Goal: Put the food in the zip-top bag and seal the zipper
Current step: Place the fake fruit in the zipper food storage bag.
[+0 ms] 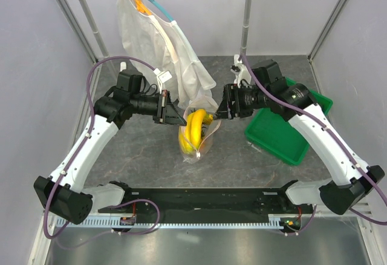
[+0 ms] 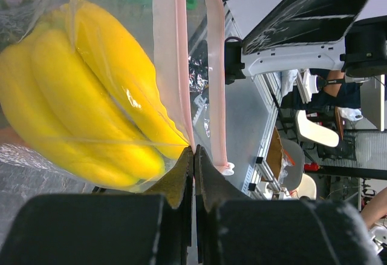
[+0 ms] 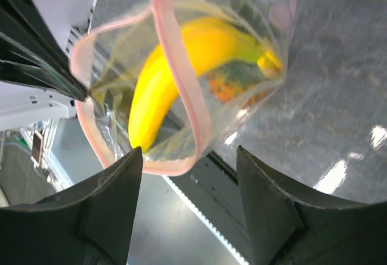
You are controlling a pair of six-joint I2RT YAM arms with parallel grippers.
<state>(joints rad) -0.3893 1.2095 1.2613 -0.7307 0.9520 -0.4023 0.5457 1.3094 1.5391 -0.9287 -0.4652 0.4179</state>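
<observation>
The left claw [image 2: 195, 156] is pinched tight on the mouth edge of a clear soft plastic zip-top bag [image 1: 196, 147], right beside its pinkish zipper strip [image 2: 166, 47] — the strip gapes in a loop, unsealed. The right claw [image 3: 190, 207] stands apart, clamping nothing, the loop showing between its dark fingers. A glossy yellow banana bunch [image 2: 78, 95] fills the bag; an orange pineapple [image 3: 228, 88] is only a blur behind it. Whether the bag's bottom rests on the grey bench [image 1: 139, 156] cannot be told
</observation>
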